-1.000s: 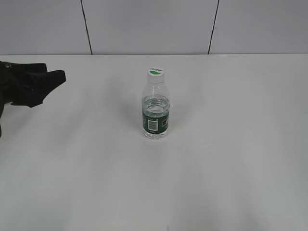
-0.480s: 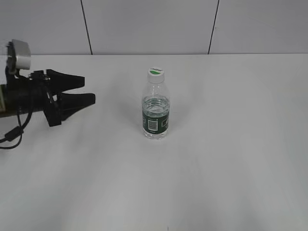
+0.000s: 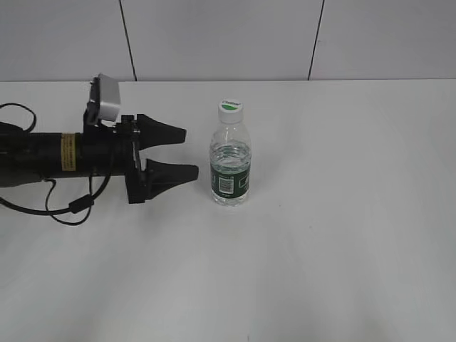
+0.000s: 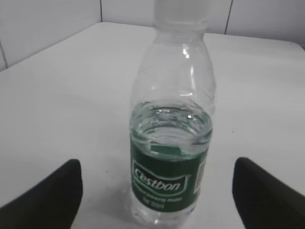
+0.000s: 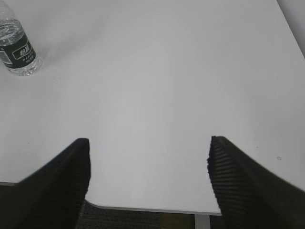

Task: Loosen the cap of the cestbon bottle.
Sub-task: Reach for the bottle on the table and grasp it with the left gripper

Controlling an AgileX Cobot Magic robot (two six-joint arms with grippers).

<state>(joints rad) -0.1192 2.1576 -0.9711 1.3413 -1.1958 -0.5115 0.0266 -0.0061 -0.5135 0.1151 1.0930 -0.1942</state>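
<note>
The cestbon bottle (image 3: 231, 171) stands upright in the middle of the white table, clear with a dark green label and water up to the label's top. Its white cap (image 3: 230, 107) with a green mark sits on the neck. My left gripper (image 3: 189, 152) is open and empty, lying level just left of the bottle with a small gap. In the left wrist view the bottle (image 4: 170, 157) fills the middle between the open jaws (image 4: 157, 191), and the cap (image 4: 181, 9) is cut off at the top. My right gripper (image 5: 148, 162) is open and empty; the bottle (image 5: 18, 52) shows far off at upper left.
The white table (image 3: 342, 235) runs to a grey panelled wall behind. The left arm and its cable (image 3: 64, 206) lie across the table's left side. The right wrist view shows the table's near edge and corner (image 5: 143, 208) under the right gripper.
My left arm has moved in from the left edge toward the bottle, its open jaws now close beside it. The bottle has not moved.
</note>
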